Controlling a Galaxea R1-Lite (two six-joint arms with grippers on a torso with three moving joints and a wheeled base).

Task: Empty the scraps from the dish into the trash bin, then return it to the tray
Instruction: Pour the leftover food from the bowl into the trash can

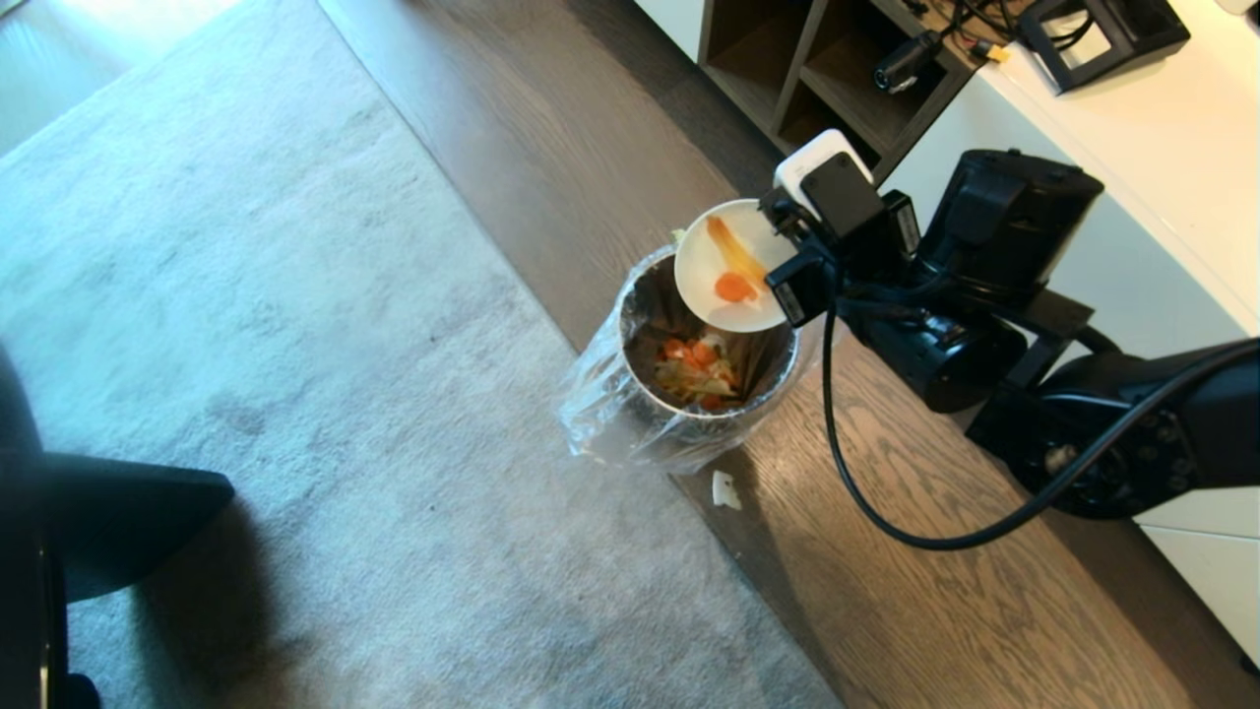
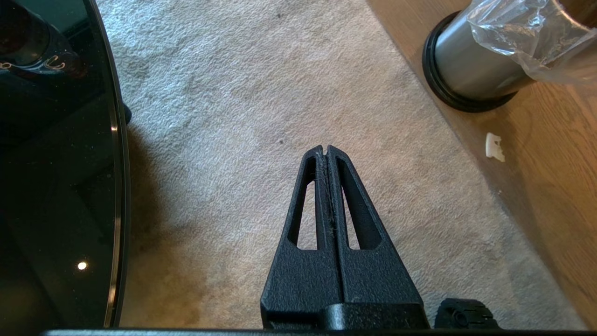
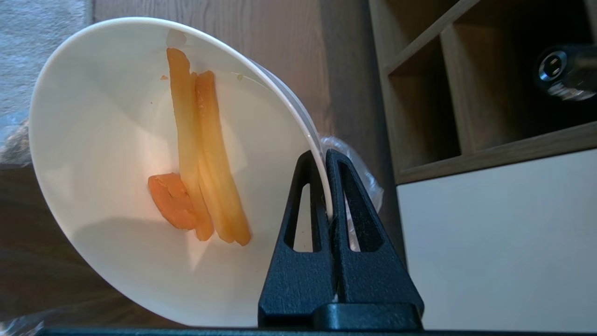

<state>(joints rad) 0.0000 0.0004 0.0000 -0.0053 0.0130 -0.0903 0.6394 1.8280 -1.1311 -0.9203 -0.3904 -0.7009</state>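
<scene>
Now | right pincer clamps dish rim | tipped over trash bin rim

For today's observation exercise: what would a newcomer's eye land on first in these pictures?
The white dish, tipped steeply over the steel trash bin and pinched at its rim by the right gripper, with orange scraps clinging inside. More scraps lie in the lined bin, and one pale bit sits on the wooden floor beside it.

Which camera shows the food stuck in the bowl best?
The right wrist view: the scraps fill its middle, two pale strips and a carrot chunk clinging inside the tilted bowl. The head view shows them small. The left wrist view shows none.
</scene>
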